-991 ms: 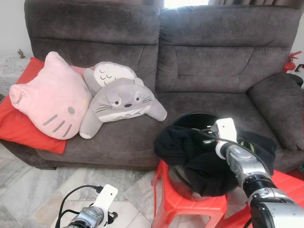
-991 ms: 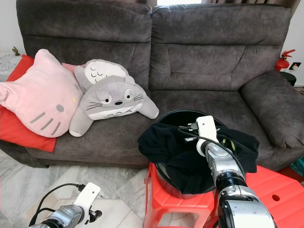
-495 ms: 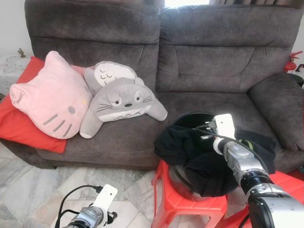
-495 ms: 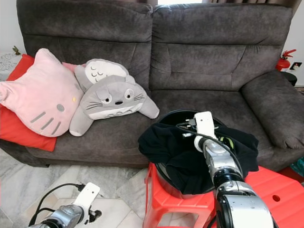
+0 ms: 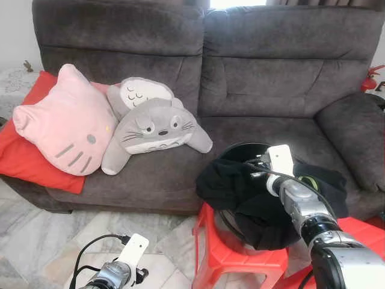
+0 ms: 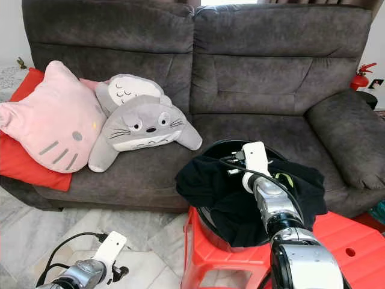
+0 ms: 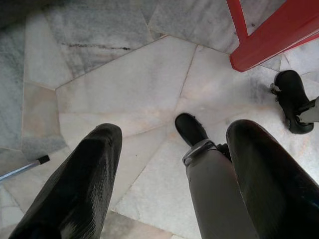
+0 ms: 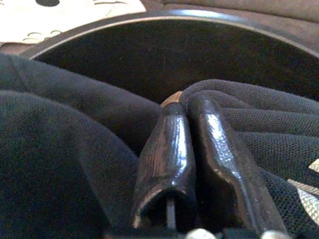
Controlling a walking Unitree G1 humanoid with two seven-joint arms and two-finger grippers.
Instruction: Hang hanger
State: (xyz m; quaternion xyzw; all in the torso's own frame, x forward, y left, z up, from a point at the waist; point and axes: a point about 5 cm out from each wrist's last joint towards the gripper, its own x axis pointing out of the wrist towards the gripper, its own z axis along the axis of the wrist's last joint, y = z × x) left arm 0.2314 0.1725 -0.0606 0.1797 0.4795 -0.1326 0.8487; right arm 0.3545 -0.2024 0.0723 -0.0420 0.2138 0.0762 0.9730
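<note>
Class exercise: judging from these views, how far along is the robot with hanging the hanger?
Early stage. Done: the right gripper has reached into the black basket on the red stool, its fingers closed amid the black clothing. In hand: a small brown tip shows at its fingertips. Left: lifting a hanger out and hanging it. The left gripper hangs open over the floor.

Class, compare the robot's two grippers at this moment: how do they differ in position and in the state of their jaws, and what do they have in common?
Position: the right gripper reaches into the black basket among the dark clothes; the left gripper hangs low over the marble floor.
Jaws: the right gripper's are pressed together with a small brown tip between them; the left gripper's stand wide apart, holding nothing.
Shared: both have two long black fingers.
</note>
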